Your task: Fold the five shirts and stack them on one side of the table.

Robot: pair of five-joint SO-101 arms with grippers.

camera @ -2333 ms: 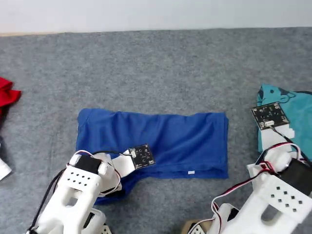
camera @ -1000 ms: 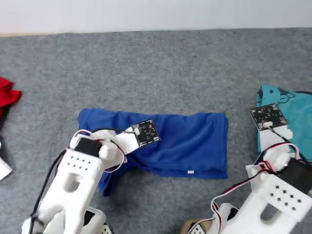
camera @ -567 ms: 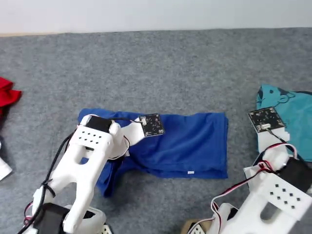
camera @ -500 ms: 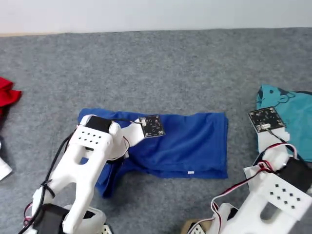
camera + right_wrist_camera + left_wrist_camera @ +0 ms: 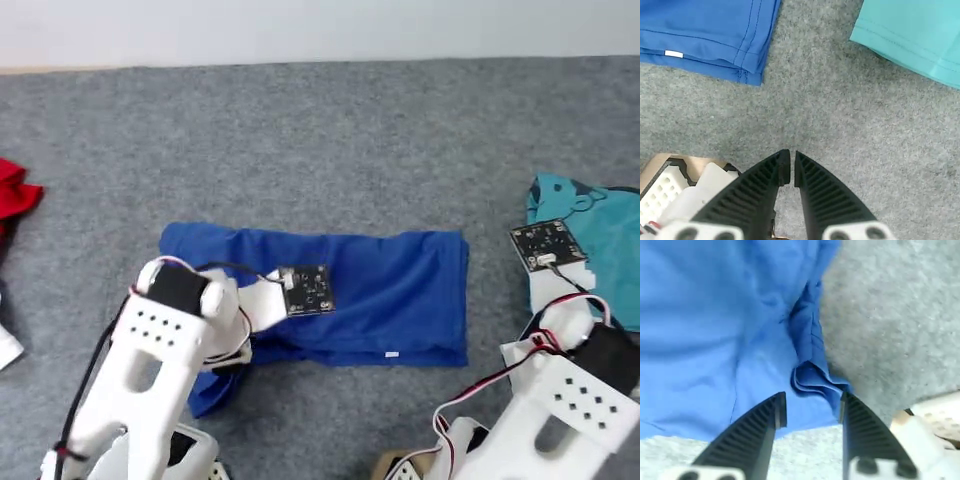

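Observation:
A blue shirt (image 5: 370, 285) lies folded into a wide band across the middle of the grey table. Its near left corner (image 5: 215, 385) is bunched under my left arm (image 5: 165, 330). In the left wrist view my left gripper (image 5: 812, 407) is open, and a rumpled fold of the blue shirt (image 5: 812, 380) sits just between its tips. My right gripper (image 5: 790, 167) is shut on nothing, hovering over bare carpet between the blue shirt's corner (image 5: 715, 35) and a teal shirt (image 5: 912, 35). The teal shirt (image 5: 612, 235) lies at the table's right edge.
A red shirt (image 5: 15, 190) pokes in at the left edge, with something white (image 5: 5, 350) below it. The right arm (image 5: 560, 400) stands at the near right beside the teal shirt. The grey surface (image 5: 330, 140) stretches behind the blue shirt.
My left arm swung up over the blue shirt's left part, then drew back toward the near left, leaving the corner bunched. The right arm has hardly moved.

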